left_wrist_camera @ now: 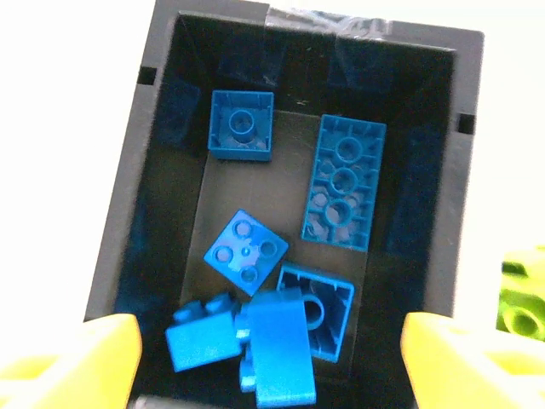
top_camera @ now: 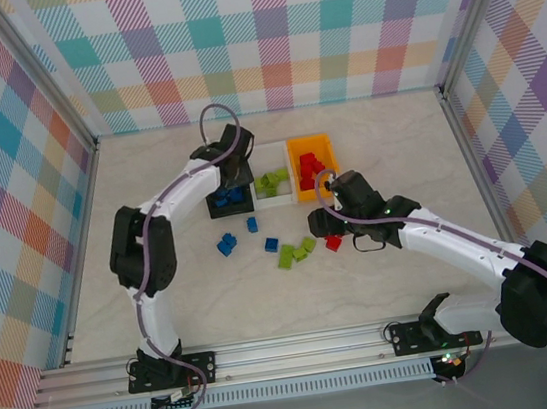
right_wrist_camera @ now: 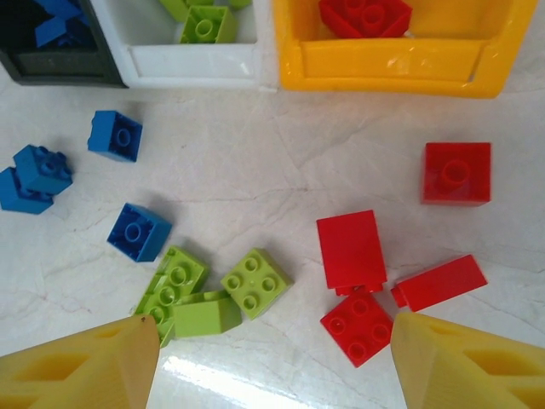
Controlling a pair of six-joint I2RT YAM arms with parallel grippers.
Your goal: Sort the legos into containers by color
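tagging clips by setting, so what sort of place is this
Probably a robot test cell in a lab, not a home: checked walls box in a pale table, an aluminium rail runs along its near edge, and a black bin, white bin and orange bin stand in a row.

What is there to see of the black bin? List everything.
The black rectangular open-top plastic bin has glossy dark walls, small notches in its side rims and a strip of clear tape on one end rim. It stands upright on the pale table, at the left end of the row, right beside the white plastic bin. About six blue plastic building blocks lie loose inside, several upside down. The left gripper hangs open above it.
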